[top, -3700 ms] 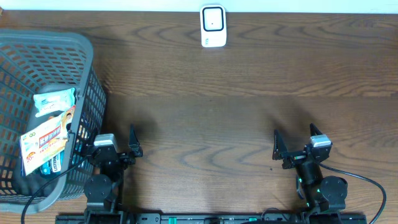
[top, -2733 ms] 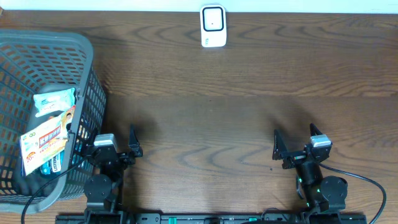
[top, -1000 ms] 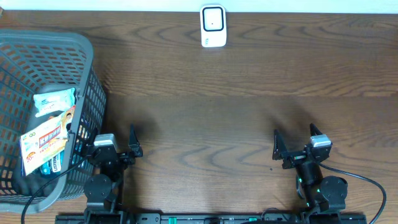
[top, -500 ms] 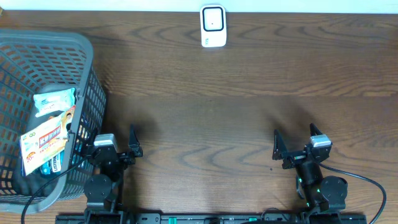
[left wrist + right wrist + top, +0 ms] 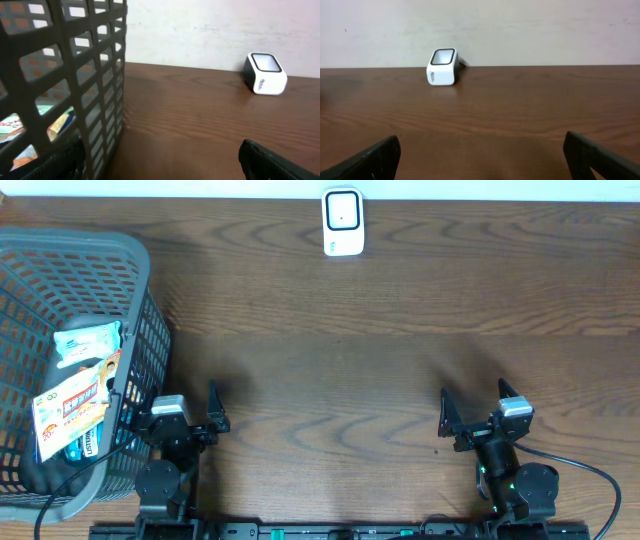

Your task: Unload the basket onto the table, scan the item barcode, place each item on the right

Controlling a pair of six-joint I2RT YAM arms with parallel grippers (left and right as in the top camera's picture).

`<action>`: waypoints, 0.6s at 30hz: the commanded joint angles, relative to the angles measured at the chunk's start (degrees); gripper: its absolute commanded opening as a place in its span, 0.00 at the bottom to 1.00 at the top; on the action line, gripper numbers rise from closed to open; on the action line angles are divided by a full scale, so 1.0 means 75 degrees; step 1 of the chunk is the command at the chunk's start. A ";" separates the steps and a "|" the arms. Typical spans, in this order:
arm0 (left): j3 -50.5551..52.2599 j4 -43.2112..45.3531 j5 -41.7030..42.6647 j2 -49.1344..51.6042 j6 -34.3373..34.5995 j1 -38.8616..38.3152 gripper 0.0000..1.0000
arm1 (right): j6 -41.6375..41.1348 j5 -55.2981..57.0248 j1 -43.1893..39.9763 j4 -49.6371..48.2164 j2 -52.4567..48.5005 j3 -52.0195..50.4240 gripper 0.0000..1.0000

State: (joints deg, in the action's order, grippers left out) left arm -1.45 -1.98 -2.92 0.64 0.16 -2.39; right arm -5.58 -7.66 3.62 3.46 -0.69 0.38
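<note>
left end effector (image 5: 161, 150), right end effector (image 5: 481, 145) held apart, empty, at worktop (image 5: 400, 330) near edge | items (image 5: 75, 400) kept in basket (image 5: 140, 310) at left edge, so pick judged left-side | scanner (image 5: 342, 222) centred at far edge, open to either side

- White scanner (image 5: 265, 74) on the surface: a small dark mark on its side, too blurred to read.
- Packets (image 5: 72, 405) in the grey basket (image 5: 152, 330): printed wrappers, little legible.

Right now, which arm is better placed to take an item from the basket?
Left. The left gripper sits open beside the grey basket of packets; the right gripper is far off.
</note>
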 commanded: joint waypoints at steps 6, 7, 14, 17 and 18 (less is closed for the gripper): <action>-0.1166 -0.1769 0.0128 0.0140 0.0175 0.0026 0.98 | 0.0070 0.0064 0.0067 0.0029 0.0041 -0.0009 0.99; -0.1454 -0.2107 0.0131 0.0239 0.0271 0.0026 0.98 | 0.0070 0.0064 0.0067 0.0029 0.0041 -0.0009 0.99; -0.3404 -0.3963 0.0134 0.1460 0.0335 0.0026 0.98 | 0.0070 0.0064 0.0067 0.0029 0.0041 -0.0009 0.99; -0.4016 -0.4223 0.0134 0.2046 0.0490 0.0023 0.98 | 0.0070 0.0064 0.0067 0.0029 0.0041 -0.0009 0.99; -0.4185 -0.4226 0.0134 0.2226 0.0659 0.0023 0.98 | 0.0070 0.0064 0.0067 0.0029 0.0041 -0.0009 0.99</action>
State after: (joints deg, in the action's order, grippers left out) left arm -28.73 -33.65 -1.80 13.72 2.79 -2.39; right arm -5.58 -7.68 3.62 3.46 -0.69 0.38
